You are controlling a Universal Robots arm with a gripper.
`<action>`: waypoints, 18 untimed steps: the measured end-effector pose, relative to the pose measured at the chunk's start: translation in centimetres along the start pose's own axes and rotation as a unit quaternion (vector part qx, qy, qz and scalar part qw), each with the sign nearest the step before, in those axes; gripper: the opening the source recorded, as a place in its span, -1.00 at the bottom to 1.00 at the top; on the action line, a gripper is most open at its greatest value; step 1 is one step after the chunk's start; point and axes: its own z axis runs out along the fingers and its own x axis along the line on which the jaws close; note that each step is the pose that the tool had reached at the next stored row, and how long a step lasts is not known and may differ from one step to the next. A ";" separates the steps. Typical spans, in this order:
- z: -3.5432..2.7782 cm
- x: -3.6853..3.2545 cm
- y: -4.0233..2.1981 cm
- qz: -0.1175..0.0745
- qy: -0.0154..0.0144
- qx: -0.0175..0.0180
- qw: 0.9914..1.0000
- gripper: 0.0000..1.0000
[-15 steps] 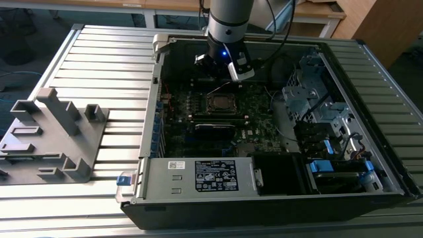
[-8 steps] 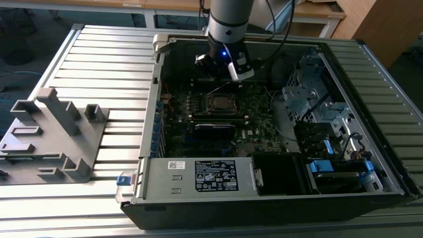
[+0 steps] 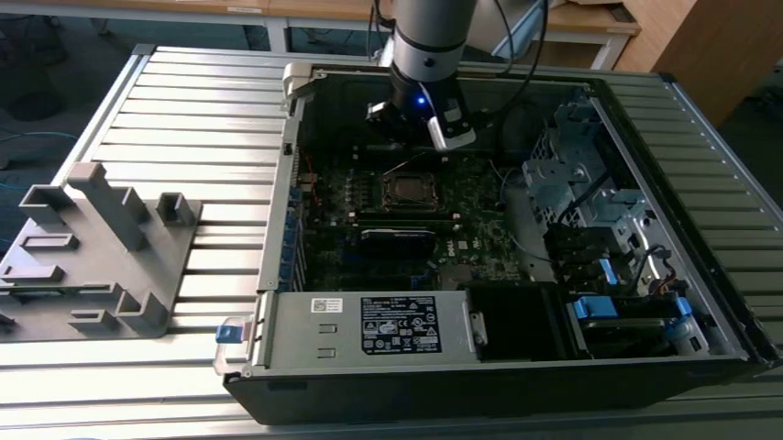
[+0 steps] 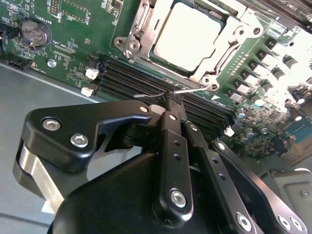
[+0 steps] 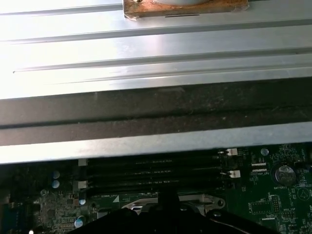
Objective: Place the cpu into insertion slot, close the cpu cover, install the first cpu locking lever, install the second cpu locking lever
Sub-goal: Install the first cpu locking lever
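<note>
Silver-grey arm (image 3: 431,27) with a blue light (image 3: 420,100) at its black wrist; black claw (image 4: 173,99) studded with silver screws (image 4: 79,141).

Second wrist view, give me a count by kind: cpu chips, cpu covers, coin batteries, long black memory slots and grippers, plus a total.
cpu: 1
cpu cover: 1
coin battery: 1
memory slots: 4
gripper: 1
Total: 8

Arm (image 3: 431,37) near-vertical, wrist aimed downward — black tool (image 4: 173,100) closed tight, linkage bars drawn together.
</note>
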 end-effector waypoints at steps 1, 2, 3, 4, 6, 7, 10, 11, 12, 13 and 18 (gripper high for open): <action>0.02 -0.04 0.02 0.000 0.000 0.000 1.000 -0.80; 0.02 -0.05 0.03 0.000 0.000 0.000 1.000 -0.80; 0.02 -0.06 0.03 0.000 0.000 0.000 1.000 -0.80; 0.02 -0.06 0.03 0.000 0.000 0.000 1.000 -0.80; 0.03 -0.07 0.04 0.000 0.000 0.000 1.000 -0.80; 0.06 -0.08 0.04 0.000 0.000 0.000 1.000 -0.80; 0.25 -0.08 0.00 -0.001 -0.006 0.000 1.000 -0.80; 0.32 -0.08 -0.02 -0.002 -0.008 -0.001 1.000 -0.80; 0.38 -0.08 -0.03 -0.002 -0.011 -0.001 1.000 -0.80; 0.44 -0.08 -0.04 -0.003 -0.014 -0.001 1.000 -0.80; 0.53 -0.08 -0.05 -0.003 -0.018 -0.002 1.000 -0.80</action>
